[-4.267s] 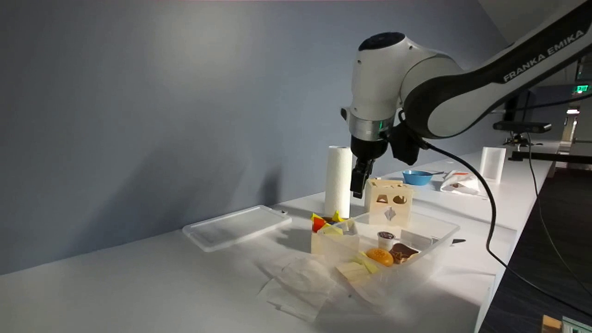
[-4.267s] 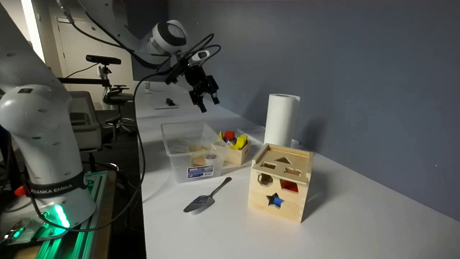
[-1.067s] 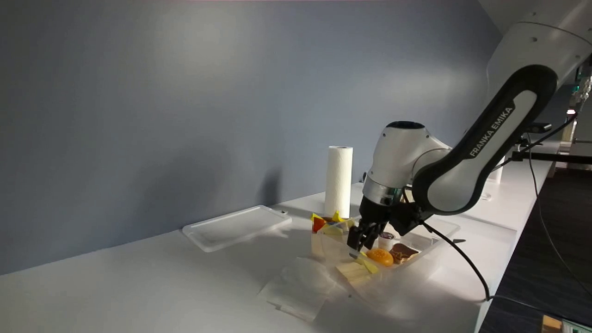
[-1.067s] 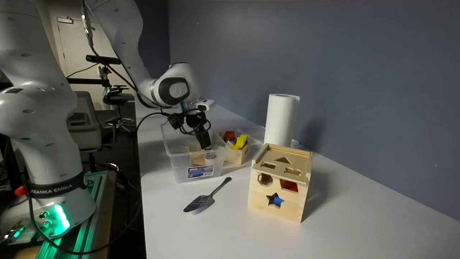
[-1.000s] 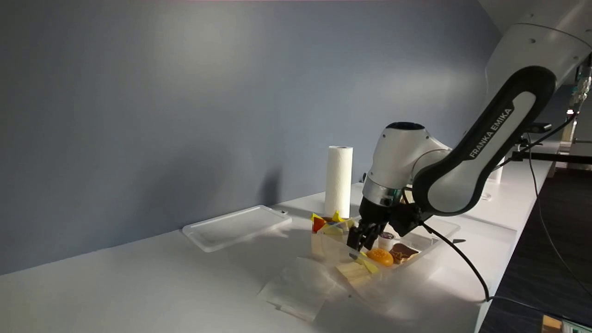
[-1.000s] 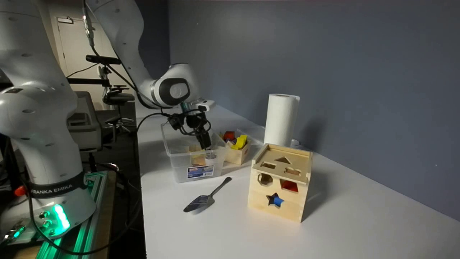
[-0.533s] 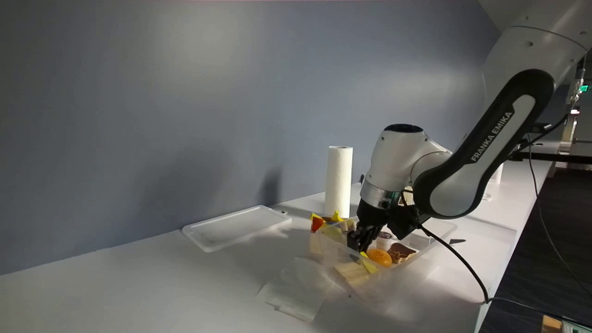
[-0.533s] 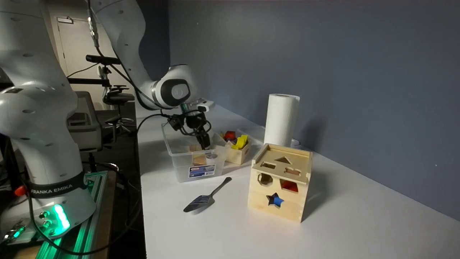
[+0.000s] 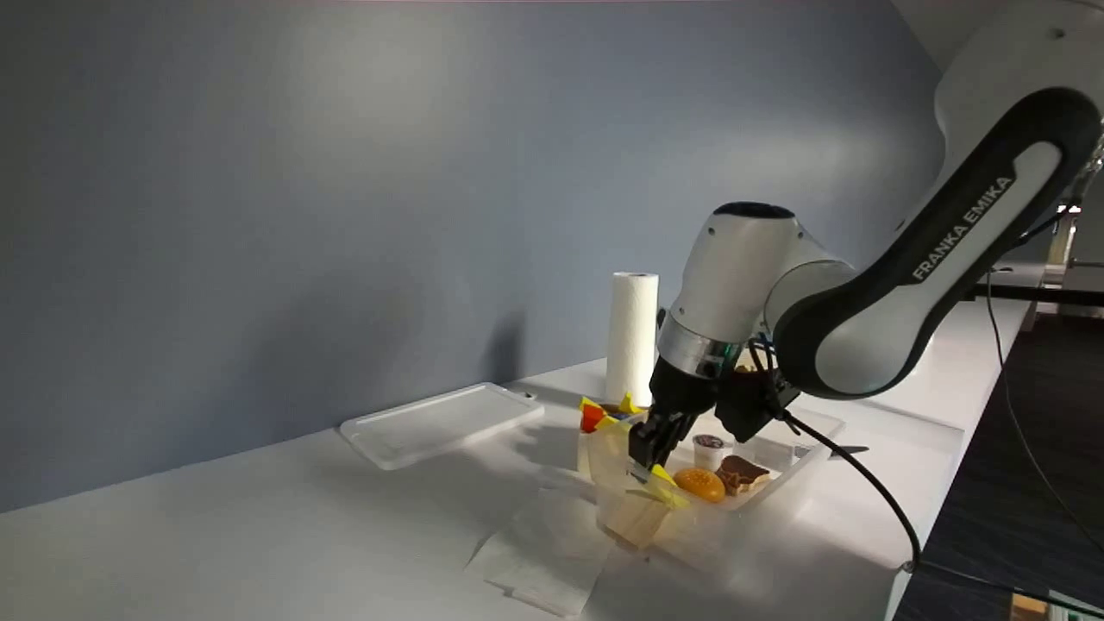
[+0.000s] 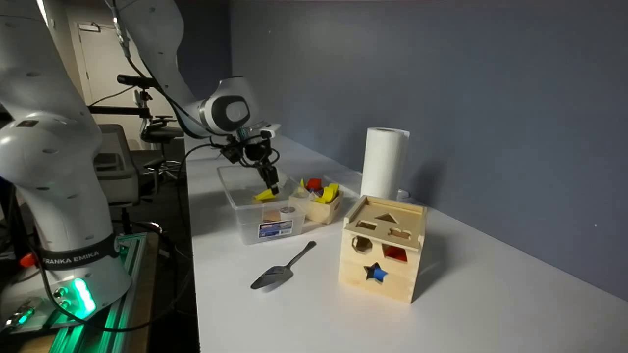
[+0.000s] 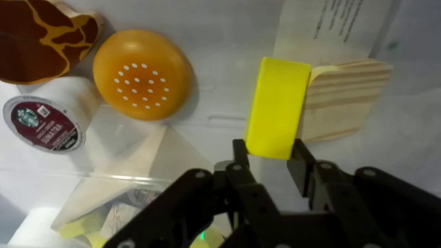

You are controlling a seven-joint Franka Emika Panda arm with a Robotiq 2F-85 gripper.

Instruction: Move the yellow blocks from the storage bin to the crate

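In the wrist view my gripper (image 11: 268,147) is shut on one end of a yellow block (image 11: 279,106), with a finger along each side. The block's far end sticks out beyond the fingertips. In both exterior views the gripper (image 10: 274,190) is at the storage bin (image 10: 248,228), a clear plastic box, with the held yellow block (image 10: 265,195) tilted near the level of its rim. Right beside the bin stands the crate (image 10: 324,214), a low pale wooden box. Several yellow blocks (image 10: 327,194) and a red one lie heaped in it.
Inside the bin lie a toy bun (image 11: 143,75), a coffee pod (image 11: 44,124), a toy steak (image 11: 38,41) and a wooden slice (image 11: 344,100). A shape-sorter box (image 10: 382,250), a cake server (image 10: 282,270), a paper towel roll (image 10: 385,164) and a flat lid (image 9: 444,423) stand or lie around.
The jaws have closed on the yellow block and lifted it off the bin's floor. The gripper has come down and then risen a little, and the bin has shifted slightly.
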